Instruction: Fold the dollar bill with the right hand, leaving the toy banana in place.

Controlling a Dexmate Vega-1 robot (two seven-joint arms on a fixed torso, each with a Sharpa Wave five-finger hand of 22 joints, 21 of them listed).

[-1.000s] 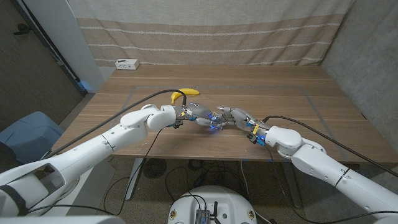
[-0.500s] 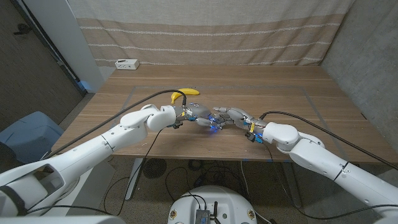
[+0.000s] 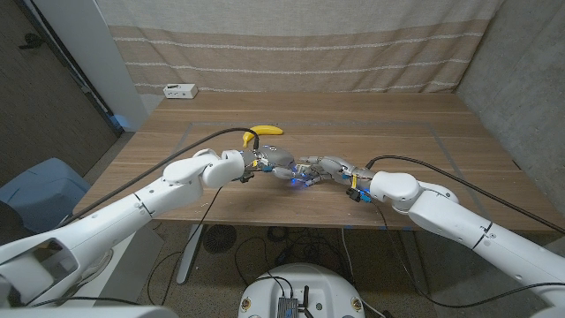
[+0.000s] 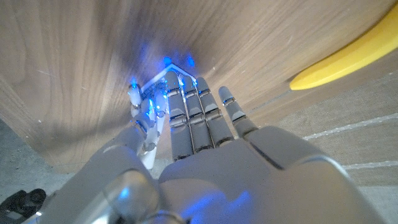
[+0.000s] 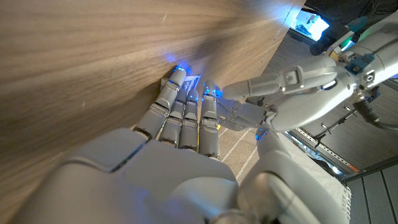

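Observation:
The dollar bill (image 5: 191,81) is a small pale sheet lit blue, mostly hidden under fingertips at the table's middle front. My right hand (image 3: 325,166) reaches in from the right with its fingers straight and close together. It holds the bill's edge at its tips, and that edge (image 4: 166,77) stands raised. My left hand (image 3: 277,161) faces it, its straight fingers (image 4: 194,112) pressing down on the bill's other side. The two hands' fingertips meet. The yellow toy banana (image 3: 263,132) (image 4: 348,57) lies on the wood just behind my left hand, untouched.
The wooden table (image 3: 424,150) stretches bare to the right and back. A white power strip (image 3: 179,90) sits at the far left corner against the curtain. The table's front edge runs just below both hands.
My right hand has lowered toward my left hand, and their fingertips still meet over the bill. The left hand shifted slightly. The banana has not moved.

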